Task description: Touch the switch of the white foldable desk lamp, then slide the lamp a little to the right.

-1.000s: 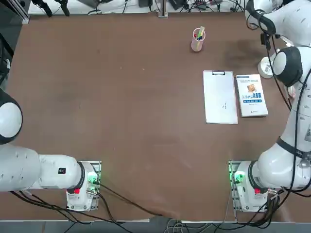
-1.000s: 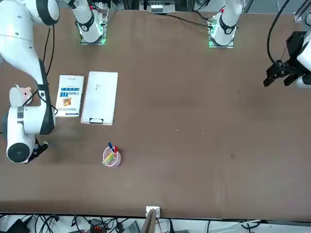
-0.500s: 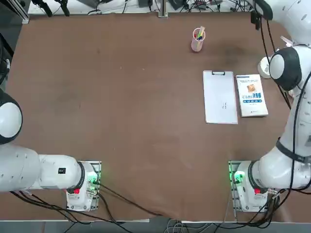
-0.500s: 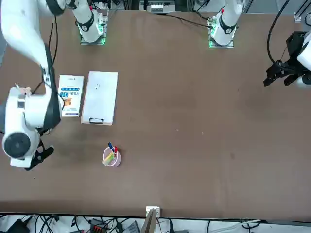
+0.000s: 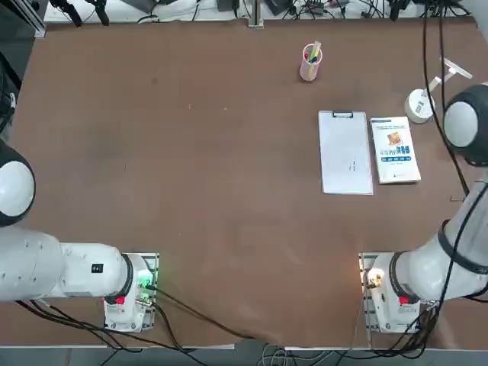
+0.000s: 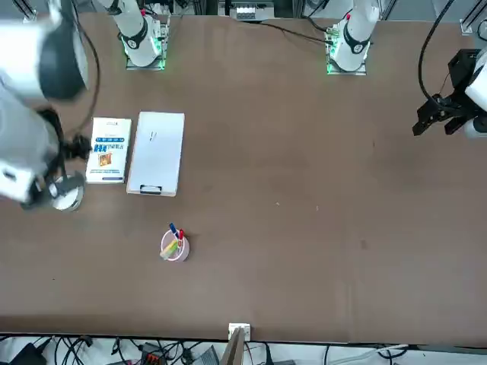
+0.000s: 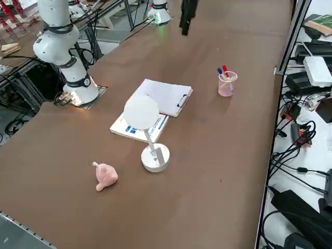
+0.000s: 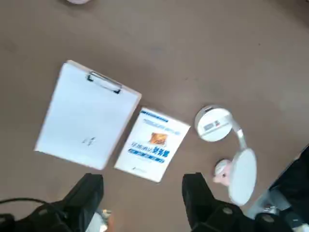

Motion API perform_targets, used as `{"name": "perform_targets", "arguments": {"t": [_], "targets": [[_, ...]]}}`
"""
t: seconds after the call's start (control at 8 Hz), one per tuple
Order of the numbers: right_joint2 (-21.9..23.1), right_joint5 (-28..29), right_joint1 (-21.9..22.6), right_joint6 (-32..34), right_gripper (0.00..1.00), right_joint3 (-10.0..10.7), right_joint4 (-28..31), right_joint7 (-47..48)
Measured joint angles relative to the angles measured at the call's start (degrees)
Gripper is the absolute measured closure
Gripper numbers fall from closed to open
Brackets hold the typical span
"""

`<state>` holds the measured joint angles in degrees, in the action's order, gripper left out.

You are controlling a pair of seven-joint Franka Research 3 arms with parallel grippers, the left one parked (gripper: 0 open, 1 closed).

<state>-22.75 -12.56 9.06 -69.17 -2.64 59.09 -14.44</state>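
While right gripper [image 8: 145, 193] hovers high, jaws spread empty, one lamp [image 8: 212, 124], one clipboard [image 8: 84, 116], one booklet [image 8: 152, 145].

A wide brown bench [image 5: 229, 191] in a cluttered lab, ringed by cables and gear.

We see the bench's matte brown top under even, soft light, with only faint shadows. Beyond its far edge in the top view, black cables [image 5: 305, 9] and connectors lie tangled on a pale strip. In the right side view, a dark frame rail [image 7: 288, 36] runs along one bench edge, and past it a light floor [image 7: 316, 155] carries looping cords, a white box [image 7: 317, 70] and black equipment. At the other side, metal stands and more wiring crowd the floor.
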Motion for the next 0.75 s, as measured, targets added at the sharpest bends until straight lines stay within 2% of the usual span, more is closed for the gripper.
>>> {"name": "perform_targets", "arguments": {"t": [0.38,0.5,0.75], "targets": [[13.4,6.4,-0.9,2.2,0.0,0.7,8.1,10.4],[17.4,10.7,-2.1,2.1,0.0,1.1,11.6,14.4],[21.1,15.4,-6.3,1.1,0.0,1.7,15.0,16.6]]}}
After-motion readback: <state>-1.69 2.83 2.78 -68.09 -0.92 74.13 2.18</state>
